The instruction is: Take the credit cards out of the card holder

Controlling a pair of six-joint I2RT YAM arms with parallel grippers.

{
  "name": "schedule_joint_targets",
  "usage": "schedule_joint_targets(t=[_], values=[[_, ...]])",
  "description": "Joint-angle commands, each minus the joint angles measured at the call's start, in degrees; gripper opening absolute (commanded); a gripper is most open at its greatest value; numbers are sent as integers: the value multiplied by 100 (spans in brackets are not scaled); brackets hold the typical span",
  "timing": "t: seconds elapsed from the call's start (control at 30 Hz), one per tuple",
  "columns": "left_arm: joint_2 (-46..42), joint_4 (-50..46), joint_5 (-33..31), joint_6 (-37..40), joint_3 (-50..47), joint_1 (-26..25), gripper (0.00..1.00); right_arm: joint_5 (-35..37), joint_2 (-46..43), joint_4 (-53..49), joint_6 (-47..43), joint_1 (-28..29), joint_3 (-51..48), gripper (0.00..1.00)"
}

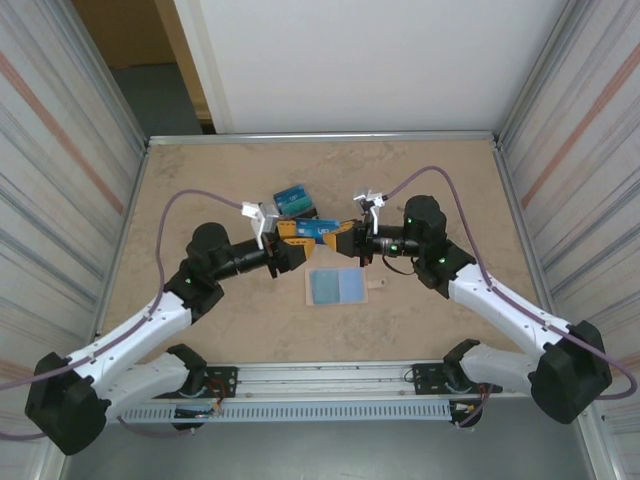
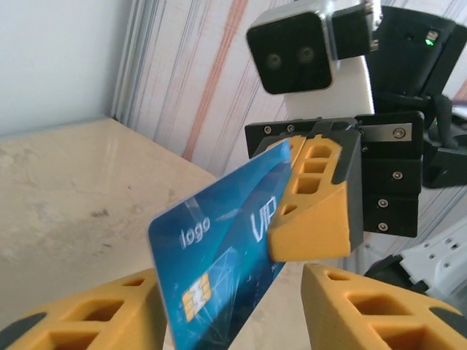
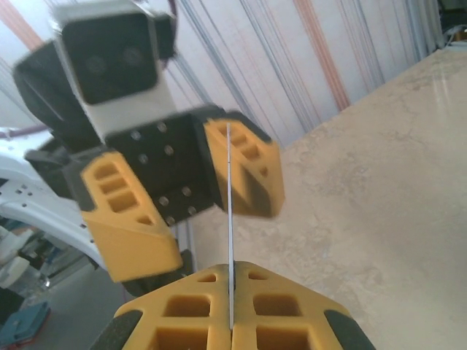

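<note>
1. The two arms meet nose to nose above the middle of the table (image 1: pixel 200 180), with one blue credit card (image 2: pixel 219 248) bridging the gap between them.
2. The right gripper (image 3: pixel 231 321) is pinched tight on that card. From its own wrist camera the card is a thin edge-on line rising from between the two yellow fingers, which are pressed together with no gap.
3. The left gripper (image 2: pixel 230 286) stands partly open, its yellow fingers well apart. The card's free end reaches in between them. From the right wrist the card lies along the inner face of one finger while the other stands clear of it – so no clamp on that side.
4. From the left wrist the card's face is plain to read: "logo", "VIP" and a gold chip, tilted, with the right gripper's fingers biting one short end.
5. The card is held up in the air, off the table.
6. The card holder (image 1: pixel 335 287) lies opened flat on the table just nearer the arm bases than the grippers, pale blue inside facing up, its little snap tab (image 1: pixel 378 285) sticking out on the right edge – neither gripper touches it.
7. A small pile of cards (image 1: pixel 293 200), teal and blue, sits on the table just beyond the left gripper, apart from the holder.
</note>
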Motion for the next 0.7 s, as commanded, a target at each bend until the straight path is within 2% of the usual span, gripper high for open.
schedule_joint_targets(t=[0.0,0.13,0.37,0.53,0.67], values=[[-223,-1236,114,1079,654,35,58,145,-225,-910,-570,34,233,0],[17,-2669,147,1947,1520,35,64,113,-347,-1349,-838,43,299,0],[931,-4609,535,3124,2971,23,63,-89,-398,-1729,-1101,61,425,0],[1593,-5652,834,3791,3738,-50,59,-198,-324,-1971,-1249,92,534,0],[1881,-6009,829,4041,3978,-93,56,-215,-293,-2034,-1294,96,570,0]])
